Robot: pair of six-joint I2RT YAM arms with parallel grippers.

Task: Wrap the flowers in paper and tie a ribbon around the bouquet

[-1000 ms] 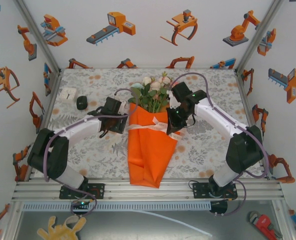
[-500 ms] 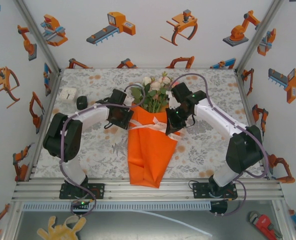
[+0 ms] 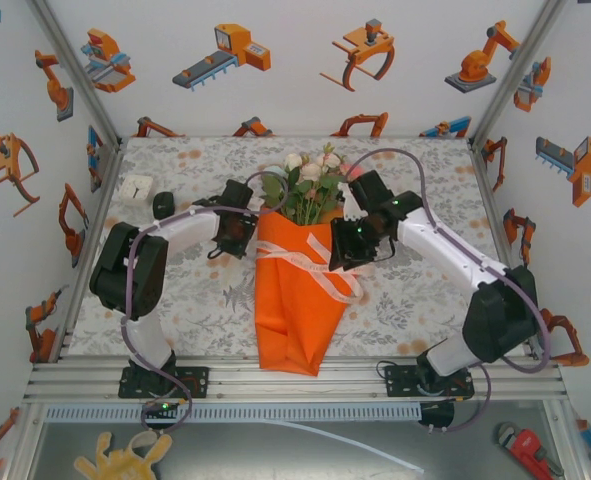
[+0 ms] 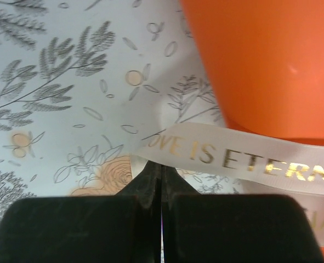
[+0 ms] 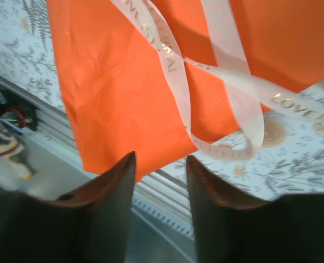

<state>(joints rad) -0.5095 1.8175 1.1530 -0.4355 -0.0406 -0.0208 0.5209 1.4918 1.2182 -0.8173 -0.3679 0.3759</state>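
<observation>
Now we are at the tying step. The bouquet [image 3: 293,300] lies in the middle of the counter [image 3: 175,300], blooms toward the far side. The ribbon [image 4: 233,156] is draped loosely across the orange paper [image 5: 96,98], with no knot that we can make out.

The left pincer [image 4: 160,167] is pressed together right at the ribbon's lower edge, close to its free end beside the cone's left side. We cannot tell whether it has a real bite on the strip or only touches it. The right pincer [image 5: 160,160] hangs spread and empty over the cone's right side, with a slack loop of ribbon just beyond its tips.

To do this well, we judge, the left should keep its end taut and low. The right should take the loop flat-on, catching one layer only and sparing the paper beneath. Too sharp a pull could drag the light cone sideways.

As for containers, the paper cone is the one holder. The flowers [image 3: 310,185] stand out of its wide far mouth, their stems hidden inside.
</observation>
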